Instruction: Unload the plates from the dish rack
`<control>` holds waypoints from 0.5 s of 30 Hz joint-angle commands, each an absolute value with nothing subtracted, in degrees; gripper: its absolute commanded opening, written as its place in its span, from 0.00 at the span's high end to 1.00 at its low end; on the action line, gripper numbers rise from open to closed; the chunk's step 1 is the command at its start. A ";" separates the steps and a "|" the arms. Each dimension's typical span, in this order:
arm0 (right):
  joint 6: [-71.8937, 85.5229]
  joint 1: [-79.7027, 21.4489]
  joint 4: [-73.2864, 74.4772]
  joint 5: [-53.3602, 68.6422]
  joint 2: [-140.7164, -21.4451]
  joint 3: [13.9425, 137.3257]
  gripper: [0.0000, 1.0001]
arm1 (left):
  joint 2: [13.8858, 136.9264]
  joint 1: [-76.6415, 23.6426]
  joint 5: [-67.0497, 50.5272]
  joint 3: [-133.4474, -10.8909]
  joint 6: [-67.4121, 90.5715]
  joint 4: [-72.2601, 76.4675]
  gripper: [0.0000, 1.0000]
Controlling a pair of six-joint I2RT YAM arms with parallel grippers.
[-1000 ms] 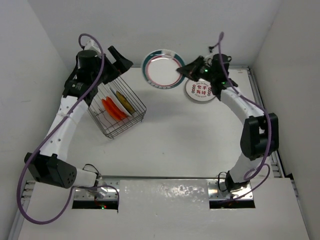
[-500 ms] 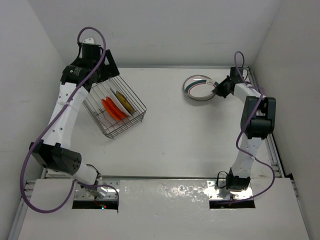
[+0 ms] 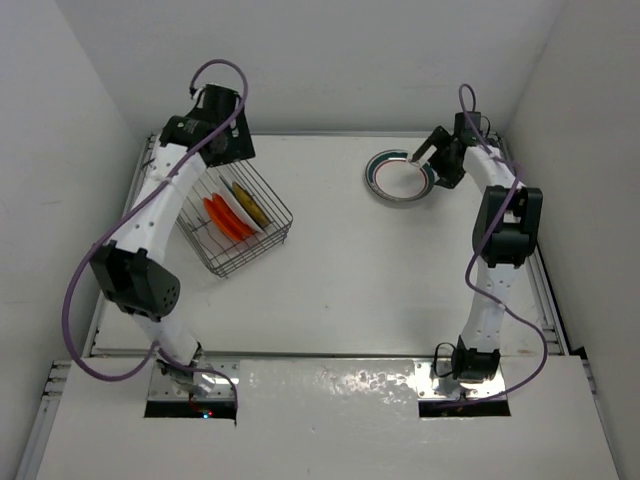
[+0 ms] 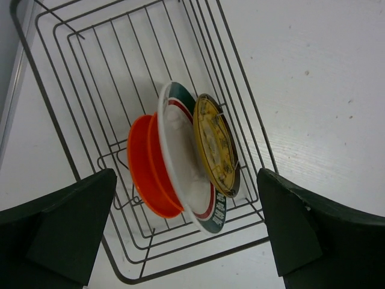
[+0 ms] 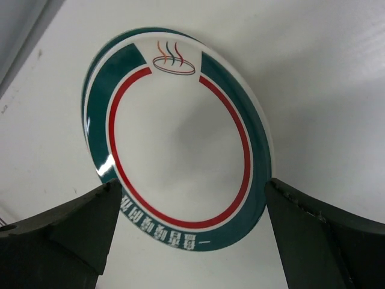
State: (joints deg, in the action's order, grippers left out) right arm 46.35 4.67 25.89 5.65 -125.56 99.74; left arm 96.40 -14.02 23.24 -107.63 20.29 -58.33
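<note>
Fingers of the left gripper (image 3: 226,140) hang at the upper left of the top view, over the far end of the dish rack (image 3: 236,222); they are too dark there to judge their gap. The rack sits on the table (image 3: 380,270) left of centre, with two orange-red plates (image 3: 222,217) and a yellow patterned plate (image 3: 250,203) on edge inside. At the upper right, the right gripper (image 3: 431,167) hovers at the right rim of a teal-rimmed plate (image 3: 398,178) lying on another plate on the table.

From the left wrist, the fingers (image 4: 60,235) fill the lower corners, spread wide and gripping nothing. Between them, four plates stand on edge among the rack's wires: two orange-red on the left, a white plate with a teal and red rim (image 4: 180,144) in the middle, yellow on the right.

From the right wrist, the fingers (image 5: 66,235) are likewise apart and empty. The teal-rimmed plate's lower edge lies between them; whether they touch it cannot be told.
</note>
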 commanded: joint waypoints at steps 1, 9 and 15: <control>42.54 3.69 35.75 7.55 -129.01 107.92 0.01 | 99.31 -16.26 27.94 -111.71 21.79 -61.69 0.00; 40.43 3.52 44.75 -2.70 -121.25 101.04 0.01 | 103.53 -16.79 30.94 -113.20 22.50 -64.68 0.02; 36.13 0.44 39.98 -4.48 -110.75 92.73 0.01 | 107.66 -18.37 34.27 -115.13 24.08 -68.02 0.26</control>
State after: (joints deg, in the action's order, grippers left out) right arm 39.46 2.39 41.76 -1.72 -117.23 92.31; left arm 105.91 -17.15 31.16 -112.46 22.72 -65.84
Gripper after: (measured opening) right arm 0.986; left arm 0.777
